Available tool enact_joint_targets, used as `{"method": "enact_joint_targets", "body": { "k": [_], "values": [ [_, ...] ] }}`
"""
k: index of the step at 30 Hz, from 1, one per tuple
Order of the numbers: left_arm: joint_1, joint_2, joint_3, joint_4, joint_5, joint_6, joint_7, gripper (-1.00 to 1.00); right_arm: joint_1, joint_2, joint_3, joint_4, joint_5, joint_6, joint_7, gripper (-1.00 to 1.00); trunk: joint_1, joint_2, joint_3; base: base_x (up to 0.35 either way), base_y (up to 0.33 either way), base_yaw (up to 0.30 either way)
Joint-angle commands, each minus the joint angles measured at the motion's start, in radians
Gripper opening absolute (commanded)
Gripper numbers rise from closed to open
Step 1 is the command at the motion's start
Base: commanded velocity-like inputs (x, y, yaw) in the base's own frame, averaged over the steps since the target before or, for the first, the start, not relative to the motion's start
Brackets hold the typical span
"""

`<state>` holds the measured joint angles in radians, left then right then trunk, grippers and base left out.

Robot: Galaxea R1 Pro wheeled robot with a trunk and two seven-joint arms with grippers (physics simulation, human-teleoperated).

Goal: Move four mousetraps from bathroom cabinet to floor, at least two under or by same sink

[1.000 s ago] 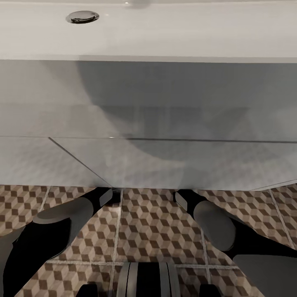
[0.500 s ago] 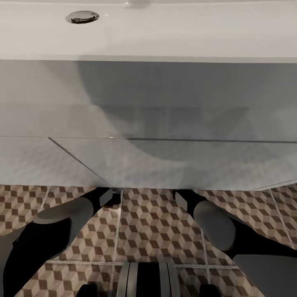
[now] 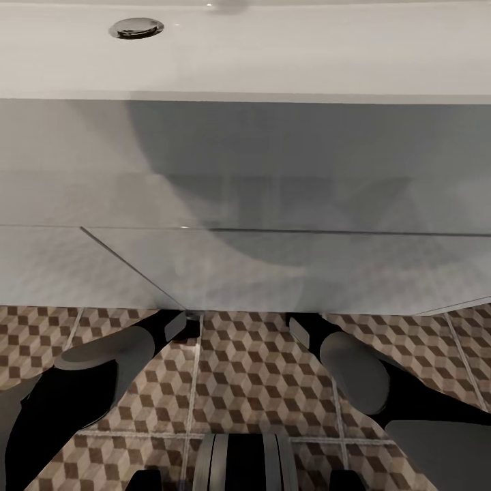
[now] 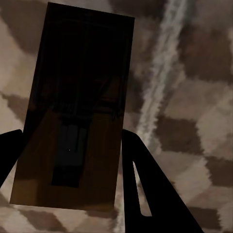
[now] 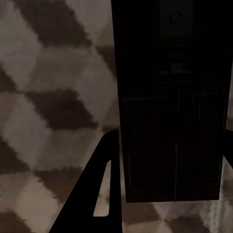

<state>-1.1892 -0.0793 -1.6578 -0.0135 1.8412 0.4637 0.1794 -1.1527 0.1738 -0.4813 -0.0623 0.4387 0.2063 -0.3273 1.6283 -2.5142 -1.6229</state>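
Left arm (image 3: 102,372): reaches forward and down under sink (image 3: 245,170), wrist hidden by its front edge. Left gripper (image 4: 73,160): jaws closed on mousetrap (image 4: 73,111), close above bathroom floor (image 4: 189,97). Right arm (image 3: 354,372): mirrored pose. Right gripper (image 5: 170,184): jaws clamp second mousetrap (image 5: 172,97) near tiles.

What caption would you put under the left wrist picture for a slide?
The left hand holds a flat brown mousetrap between its fingers, close above the cube-patterned bathroom floor.
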Motion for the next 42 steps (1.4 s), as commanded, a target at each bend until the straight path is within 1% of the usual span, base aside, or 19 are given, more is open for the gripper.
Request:
{"method": "enact_joint_targets", "body": {
  "k": [1, 21, 27, 34, 42],
  "values": [
    [-0.038, 0.0, -0.017, -0.002, 0.001, 0.003, 0.005, -1.0, -0.047, 0.001, 0.001, -0.002, 0.012, 0.007, 0.001, -1.0, 0.0, 0.0, 0.0, 0.0, 0.0, 0.0],
    [-0.038, -0.002, -0.017, -0.002, 0.001, 0.003, 0.005, -1.0, -0.047, 0.001, 0.001, -0.002, 0.012, 0.005, 0.005, -1.0, 0.0, 0.0, -0.001, 0.0, 0.0, 0.0],
    [-0.038, -0.002, -0.017, -0.002, 0.001, 0.003, 0.005, -1.0, -0.047, 0.001, 0.001, -0.002, 0.012, 0.004, 0.005, -1.0, 0.0, 0.0, -0.008, 0.0, 0.0, 0.0],
    [-0.038, -0.002, -0.017, -0.002, 0.001, 0.003, 0.005, -1.0, -0.047, 0.001, 0.002, 0.0, 0.012, -0.023, 0.005, -1.0, 0.0, 0.0, -0.017, 0.0, 0.0, 0.0],
    [-0.038, -0.002, -0.017, -0.002, 0.001, 0.003, 0.005, -1.0, -0.047, 0.001, 0.003, -0.001, 0.012, -0.027, 0.005, -1.0, 0.0, 0.0, -0.028, 0.0, 0.0, 0.0]
  ]
}}
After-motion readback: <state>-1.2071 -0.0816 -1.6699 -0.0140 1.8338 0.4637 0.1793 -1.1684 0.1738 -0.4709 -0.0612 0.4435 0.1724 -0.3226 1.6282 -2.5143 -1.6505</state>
